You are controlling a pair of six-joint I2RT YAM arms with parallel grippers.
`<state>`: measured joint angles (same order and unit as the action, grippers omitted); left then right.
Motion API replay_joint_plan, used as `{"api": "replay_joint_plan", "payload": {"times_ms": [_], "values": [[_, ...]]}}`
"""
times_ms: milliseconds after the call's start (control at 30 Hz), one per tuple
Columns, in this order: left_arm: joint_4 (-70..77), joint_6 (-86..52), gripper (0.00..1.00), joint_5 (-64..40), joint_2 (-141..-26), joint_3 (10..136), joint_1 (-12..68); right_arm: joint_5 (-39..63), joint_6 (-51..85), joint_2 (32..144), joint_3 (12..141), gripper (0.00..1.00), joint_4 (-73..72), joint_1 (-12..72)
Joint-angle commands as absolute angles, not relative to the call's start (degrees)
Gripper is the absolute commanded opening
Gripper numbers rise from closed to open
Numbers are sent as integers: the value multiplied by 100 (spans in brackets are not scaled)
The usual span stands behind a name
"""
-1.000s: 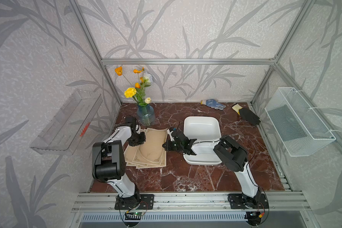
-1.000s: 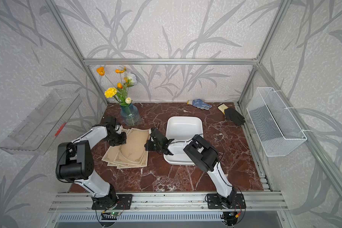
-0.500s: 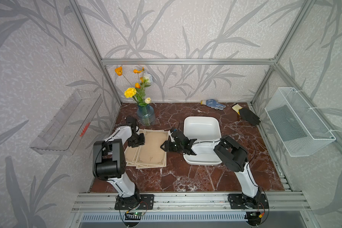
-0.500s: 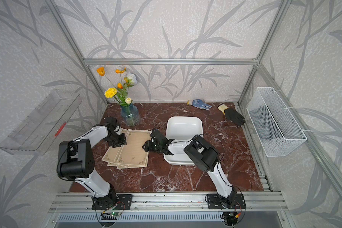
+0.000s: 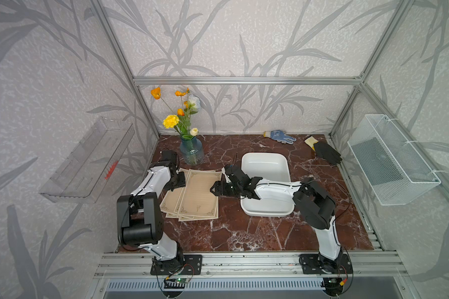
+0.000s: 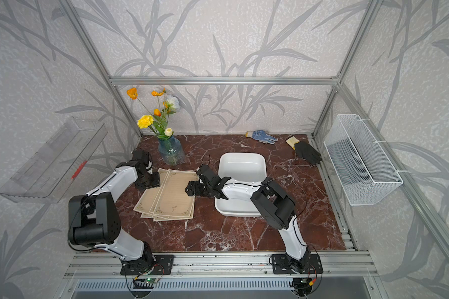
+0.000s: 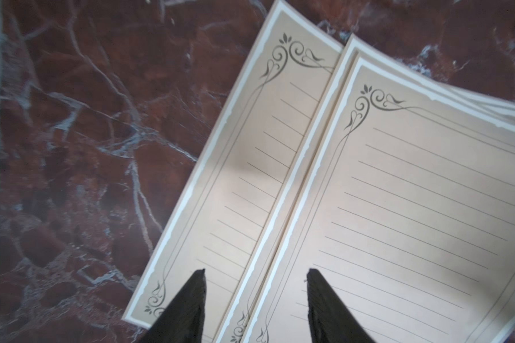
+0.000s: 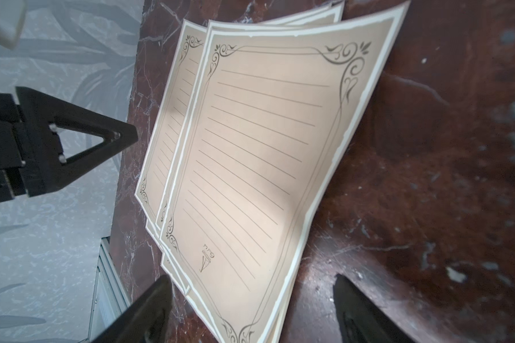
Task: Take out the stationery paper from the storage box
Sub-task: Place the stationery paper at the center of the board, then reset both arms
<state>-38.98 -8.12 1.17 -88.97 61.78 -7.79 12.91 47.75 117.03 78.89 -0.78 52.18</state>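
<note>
**Paper lying out on the worktop, both grippers standing open**

The stationery paper (image 5: 195, 198) is lying as a loosely fanned pile of tan sheets on the red marble worktop (image 5: 244, 233). It is outside the storage box (image 5: 265, 165), just beside the box on the robot's left. The top sheet is facing up, showing its ruled lines and corner flourishes.

The left gripper (image 5: 178, 180) is hovering over the pile's far left corner. Its jaws are standing moderately apart with nothing between them. In the left wrist view its fingertips (image 7: 197, 285) are hanging over the sheets, clear of the paper.

The right gripper (image 5: 216, 189) is sitting at the pile's right edge with its jaws spread wide and gripping nothing, while its forearm is reaching across the box. A blue glass vase (image 5: 191, 153) of flowers is standing just behind the sheets.
</note>
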Motion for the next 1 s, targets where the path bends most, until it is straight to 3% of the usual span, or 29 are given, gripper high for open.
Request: {"api": "replay_joint_plan", "payload": {"times_ms": [0,133,367,533,600,767,867,967], "values": [[-3813,-766,55,633,-8412,6081,-817,1080,4445,11285,8101,85,471,5224],[-3597,-741,55,818,-7829,5960,-809,962,4181,11000,8253,85,760,5256],[-2560,-640,55,50,-6343,5605,-570,414,2960,10166,8595,85,1332,5255],[-1061,-656,61,522,-5578,4900,308,-841,1396,9059,8103,85,1188,5188],[-237,-771,61,708,-5440,4461,704,-1740,903,8507,7599,92,1024,5005],[2160,-487,63,1070,-5964,3254,1366,-2083,627,7364,6108,96,576,3339],[2418,-175,64,1538,-6670,3222,1437,-1835,881,6956,5019,97,17,1965],[2802,-39,65,2193,-7044,3025,1432,-2186,446,6797,3821,96,-1121,1223]]}}
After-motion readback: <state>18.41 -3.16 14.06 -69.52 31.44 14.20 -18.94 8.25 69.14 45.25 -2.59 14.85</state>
